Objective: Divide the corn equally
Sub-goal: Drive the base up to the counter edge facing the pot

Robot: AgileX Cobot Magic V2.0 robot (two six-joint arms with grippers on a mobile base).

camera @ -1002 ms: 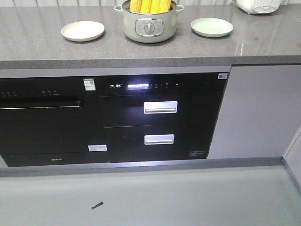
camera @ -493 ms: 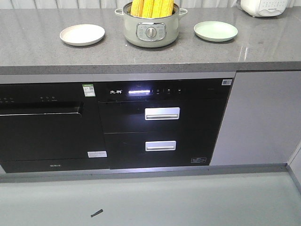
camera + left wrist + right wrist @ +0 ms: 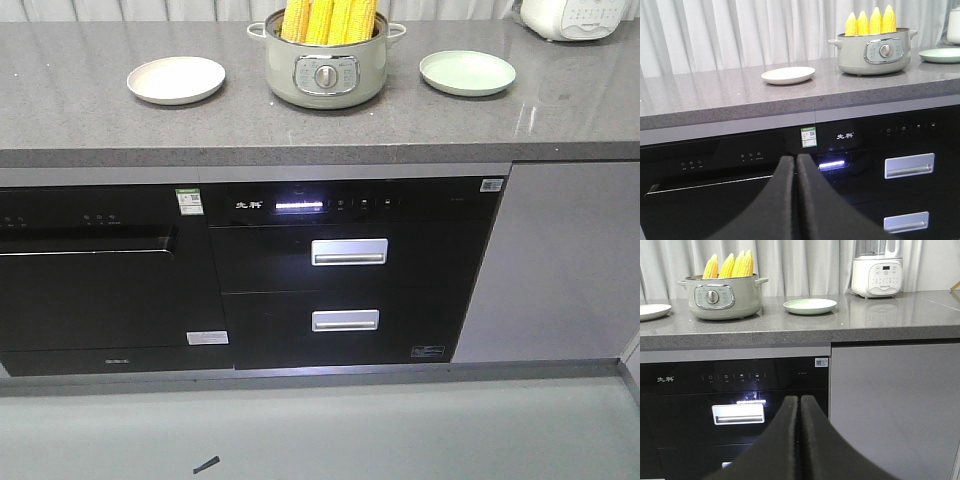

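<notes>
Kitchen counter: nothing distributed yet | corn point(image 3: 328, 20): four cobs upright in the pot point(image 3: 325, 72), between cream plate point(image 3: 176, 79) and green plate point(image 3: 467, 72) — neither holds a cob | left gripper point(image 3: 796, 159), right gripper point(image 3: 799, 400): fingers pressed together, grasping nothing, well apart from the pot

My left gripper point(image 3: 795, 159) has its 2 black fingers point(image 3: 780, 200) pressed together with nothing between them, aimed level from slightly higher than the surface's front edge. My right gripper point(image 3: 799, 399) matches it, closed tip to tip and empty.
</notes>
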